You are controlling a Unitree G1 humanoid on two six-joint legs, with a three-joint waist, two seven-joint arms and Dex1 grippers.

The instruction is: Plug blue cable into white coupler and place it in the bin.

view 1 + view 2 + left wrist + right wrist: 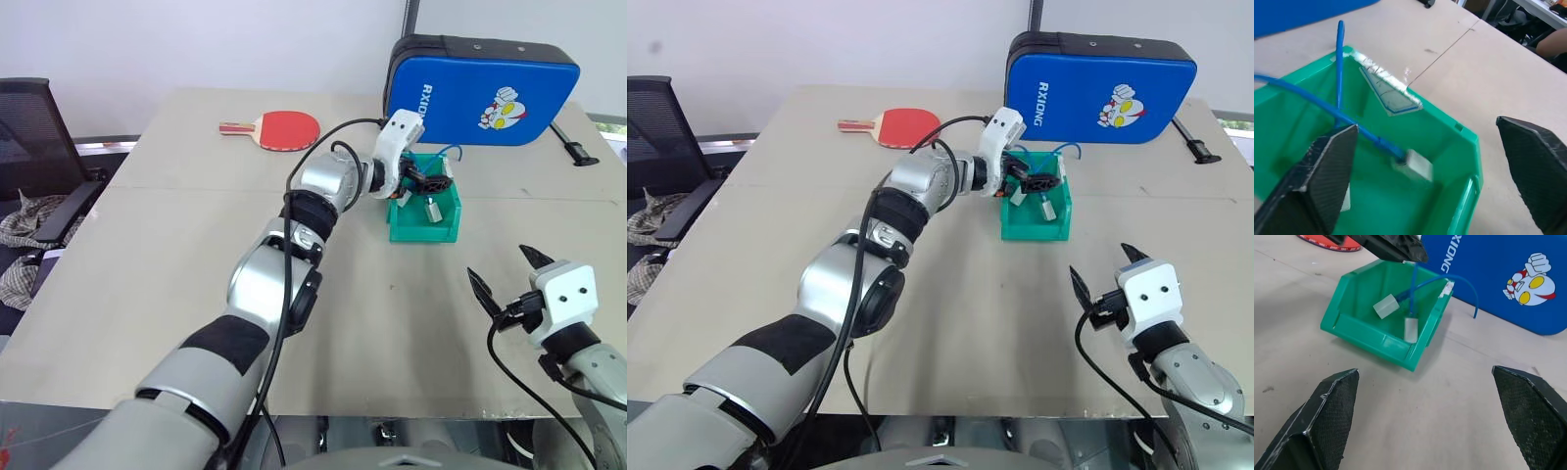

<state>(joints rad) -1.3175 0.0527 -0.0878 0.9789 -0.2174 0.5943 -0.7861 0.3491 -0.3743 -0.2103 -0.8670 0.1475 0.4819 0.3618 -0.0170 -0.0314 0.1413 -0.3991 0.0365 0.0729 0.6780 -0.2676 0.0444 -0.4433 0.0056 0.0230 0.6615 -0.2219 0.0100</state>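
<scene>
The green bin (pixel 421 233) stands on the table just in front of the blue case. My left gripper (pixel 423 180) hovers over its rear, fingers open and nothing between them. In the left wrist view the blue cable (pixel 1327 107) runs down into the bin (pixel 1469 161) and ends in the white coupler (pixel 1418 166). The right wrist view shows the coupler (pixel 1386 306) inside the bin, a second pale piece on another strand, and a loop of cable (pixel 1469 286) arching over the rim. My right gripper (pixel 500 264) is open, low at the near right, well apart from the bin.
A big blue padded case (pixel 480 88) stands behind the bin, with a black strap (pixel 573 145) beside it. A red table tennis paddle (pixel 284 127) lies at the far middle. A black office chair (pixel 39 137) is off the table's left edge.
</scene>
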